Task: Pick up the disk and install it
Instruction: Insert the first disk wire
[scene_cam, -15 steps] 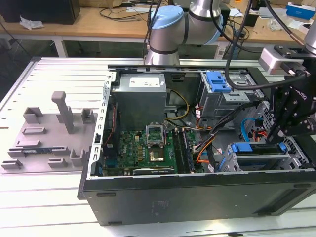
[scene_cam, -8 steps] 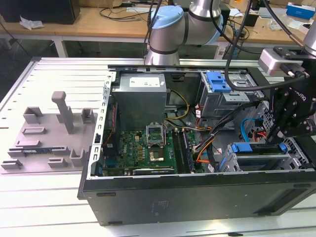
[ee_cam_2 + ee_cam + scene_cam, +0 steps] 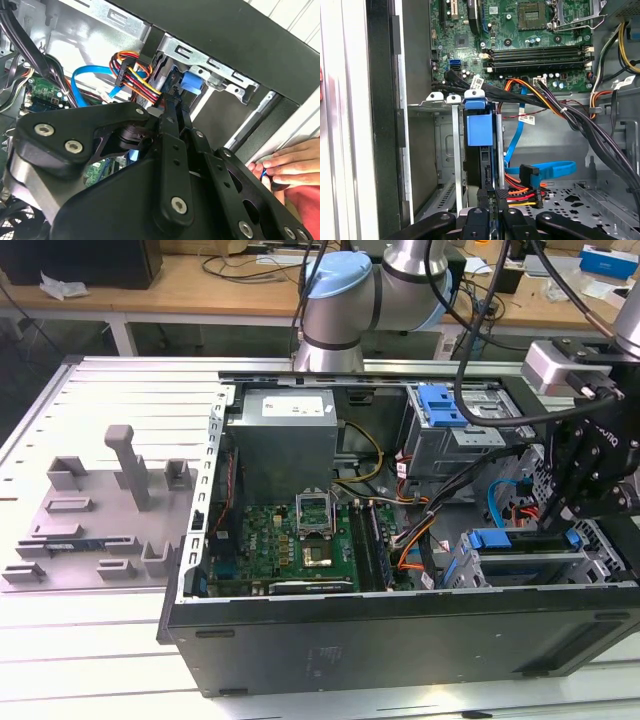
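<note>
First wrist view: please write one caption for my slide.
End effector grips the disk inside the drive cage, near the motherboard.

The disk (image 3: 481,127) has a blue bracket; the motherboard (image 3: 290,535) is green; the computer case (image 3: 400,640) along the exterior view's bottom is black.

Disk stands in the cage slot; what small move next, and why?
Probably a short, gentle push deeper into the drive cage: the gripper has its jaws shut on the disk, which stands on edge between the cage walls. Whether it is fully seated does not show.
</note>
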`<state>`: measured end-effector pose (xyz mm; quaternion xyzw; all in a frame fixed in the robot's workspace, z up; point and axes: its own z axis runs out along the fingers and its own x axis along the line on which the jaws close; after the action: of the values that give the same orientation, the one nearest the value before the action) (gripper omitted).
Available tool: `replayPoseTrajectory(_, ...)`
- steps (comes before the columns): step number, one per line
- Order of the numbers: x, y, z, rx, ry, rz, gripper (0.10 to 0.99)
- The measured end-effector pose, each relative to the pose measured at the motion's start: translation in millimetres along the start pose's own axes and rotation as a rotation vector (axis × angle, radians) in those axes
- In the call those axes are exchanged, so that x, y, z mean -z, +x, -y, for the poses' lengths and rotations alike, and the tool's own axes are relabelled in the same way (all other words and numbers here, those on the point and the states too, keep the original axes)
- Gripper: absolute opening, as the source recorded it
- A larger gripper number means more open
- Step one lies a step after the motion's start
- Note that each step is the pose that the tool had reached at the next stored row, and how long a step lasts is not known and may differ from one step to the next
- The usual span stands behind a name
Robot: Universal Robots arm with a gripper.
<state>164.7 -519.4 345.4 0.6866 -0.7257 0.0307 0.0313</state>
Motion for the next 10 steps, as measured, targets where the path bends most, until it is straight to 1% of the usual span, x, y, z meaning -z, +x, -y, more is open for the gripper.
replayPoseTrajectory(10, -2.7, -0.2, 0.0, 0.000, 0.000, 0.0000, 0.169)
